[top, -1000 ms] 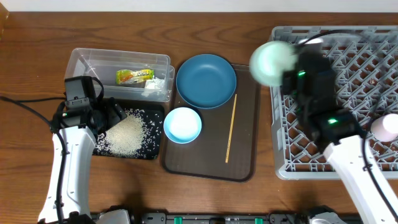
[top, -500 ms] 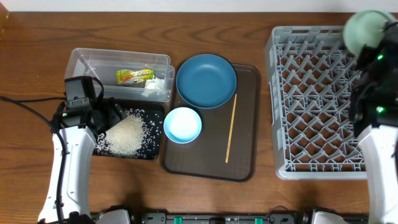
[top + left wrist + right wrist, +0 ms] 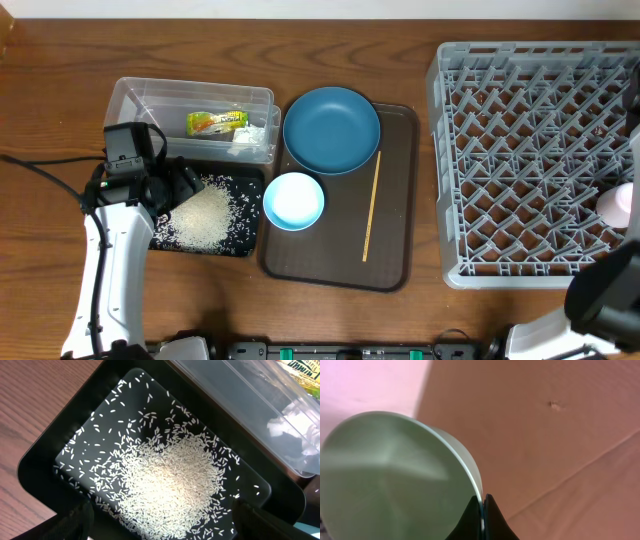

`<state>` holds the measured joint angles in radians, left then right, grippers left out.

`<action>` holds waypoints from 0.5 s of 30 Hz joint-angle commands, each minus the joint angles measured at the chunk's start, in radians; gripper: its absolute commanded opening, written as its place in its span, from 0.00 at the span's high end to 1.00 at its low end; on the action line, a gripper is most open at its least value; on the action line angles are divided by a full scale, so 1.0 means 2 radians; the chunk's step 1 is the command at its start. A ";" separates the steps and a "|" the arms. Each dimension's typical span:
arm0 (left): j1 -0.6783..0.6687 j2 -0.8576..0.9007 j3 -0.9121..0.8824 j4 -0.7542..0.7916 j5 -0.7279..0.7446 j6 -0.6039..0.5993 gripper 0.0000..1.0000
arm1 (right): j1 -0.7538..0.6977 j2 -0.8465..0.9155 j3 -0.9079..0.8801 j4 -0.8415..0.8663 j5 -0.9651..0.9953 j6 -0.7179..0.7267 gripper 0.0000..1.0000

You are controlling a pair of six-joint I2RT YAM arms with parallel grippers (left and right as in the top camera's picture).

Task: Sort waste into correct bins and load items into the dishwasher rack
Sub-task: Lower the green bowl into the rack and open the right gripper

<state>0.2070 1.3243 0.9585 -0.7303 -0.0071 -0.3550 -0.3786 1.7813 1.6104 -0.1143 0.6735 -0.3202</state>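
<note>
Over my brown wood desk [image 3: 420,320], my left gripper [image 3: 160,519] hangs spread above the rice [image 3: 170,480] in the black tray [image 3: 45,460]. My right gripper [image 3: 482,510] pinches the mint bowl [image 3: 395,480] by its rim against a blurry pinkish-tan backdrop.

From my end, the wooden table [image 3: 60,60] carries the clear tub [image 3: 130,90], black tray [image 3: 245,240], brown tray [image 3: 330,250] and big grey rack [image 3: 530,160].

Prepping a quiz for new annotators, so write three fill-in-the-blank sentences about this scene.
1. The ____ wrist camera looks down on the loose white rice grains in the shallow black rectangular tray.
2. The thin wooden stick lies to the ____ of the dark blue round plate.
3. The right gripper pinches the small mint bowl by its ____.
Missing words: left, right, rim.
</note>
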 commanded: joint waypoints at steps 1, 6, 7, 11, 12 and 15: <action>0.002 -0.002 0.005 -0.001 -0.006 -0.001 0.09 | -0.012 0.034 0.009 0.023 0.067 -0.078 0.99; 0.002 -0.002 0.005 -0.001 -0.006 -0.001 0.09 | -0.023 0.076 0.009 0.057 0.094 -0.131 1.00; 0.002 -0.002 0.005 -0.001 -0.006 -0.001 0.09 | -0.026 0.084 0.009 0.057 0.094 -0.136 0.99; 0.002 -0.002 0.005 -0.001 -0.006 -0.001 0.09 | -0.032 0.112 0.009 0.057 0.095 -0.136 0.99; 0.002 -0.002 0.005 -0.001 -0.006 -0.001 0.09 | -0.032 0.118 0.009 0.056 0.097 -0.136 0.99; 0.002 -0.002 0.005 -0.001 -0.006 -0.001 0.09 | -0.032 0.140 0.009 0.057 0.115 -0.136 0.99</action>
<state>0.2070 1.3243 0.9585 -0.7300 -0.0074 -0.3550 -0.4374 2.0232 1.6104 -0.0055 0.8482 -0.5701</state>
